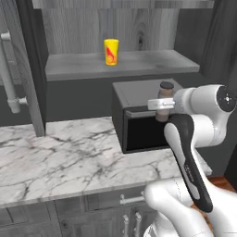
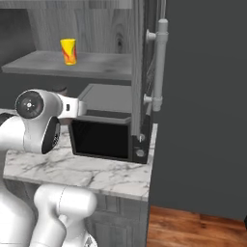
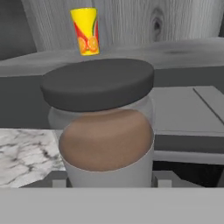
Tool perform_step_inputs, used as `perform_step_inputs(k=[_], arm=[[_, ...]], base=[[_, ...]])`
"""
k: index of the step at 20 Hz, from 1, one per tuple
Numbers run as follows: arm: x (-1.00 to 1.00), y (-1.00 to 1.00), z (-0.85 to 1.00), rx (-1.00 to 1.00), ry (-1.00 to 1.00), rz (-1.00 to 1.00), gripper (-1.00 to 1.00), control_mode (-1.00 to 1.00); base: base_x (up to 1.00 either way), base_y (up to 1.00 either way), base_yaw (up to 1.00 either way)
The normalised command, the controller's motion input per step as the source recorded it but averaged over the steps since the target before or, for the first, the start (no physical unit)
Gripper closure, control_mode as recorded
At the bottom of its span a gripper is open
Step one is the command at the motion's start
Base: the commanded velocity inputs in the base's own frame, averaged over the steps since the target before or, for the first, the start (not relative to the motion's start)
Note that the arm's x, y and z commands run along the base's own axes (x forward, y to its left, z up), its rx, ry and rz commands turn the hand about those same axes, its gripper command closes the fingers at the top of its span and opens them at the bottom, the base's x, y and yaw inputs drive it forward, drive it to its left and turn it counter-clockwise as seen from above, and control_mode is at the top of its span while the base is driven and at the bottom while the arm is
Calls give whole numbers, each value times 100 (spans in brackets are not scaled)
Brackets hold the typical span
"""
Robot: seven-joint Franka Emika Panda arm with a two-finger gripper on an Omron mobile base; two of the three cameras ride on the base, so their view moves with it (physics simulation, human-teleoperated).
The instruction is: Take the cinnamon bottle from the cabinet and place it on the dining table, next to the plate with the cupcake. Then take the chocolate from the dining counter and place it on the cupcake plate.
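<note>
Brown cylindrical cinnamon bottle [image 3: 105, 131], dark flat cap, clamped in gripper [image 1: 163, 104].

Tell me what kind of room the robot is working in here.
Most likely a kitchen: a marble-patterned counter with drawers below, a dark wood-grain cabinet with an open shelf holding a yellow cup, and a black microwave-like box on the counter.

You have one cinnamon bottle [image 3: 105, 131], one yellow cup [image 1: 111, 52], one black microwave [image 1: 139, 122], one cabinet shelf [image 1: 139, 65].
</note>
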Motion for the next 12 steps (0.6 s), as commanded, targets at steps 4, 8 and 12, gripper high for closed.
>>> perform_step_inputs(k=[4, 8, 12], arm=[[0, 0, 0, 0, 0, 0, 100, 100], [0, 0, 0, 0, 0, 0, 100, 100], [0, 0, 0, 0, 0, 0, 100, 100]], base=[[-70, 0, 14], [-74, 0, 39], [-54, 0, 60]])
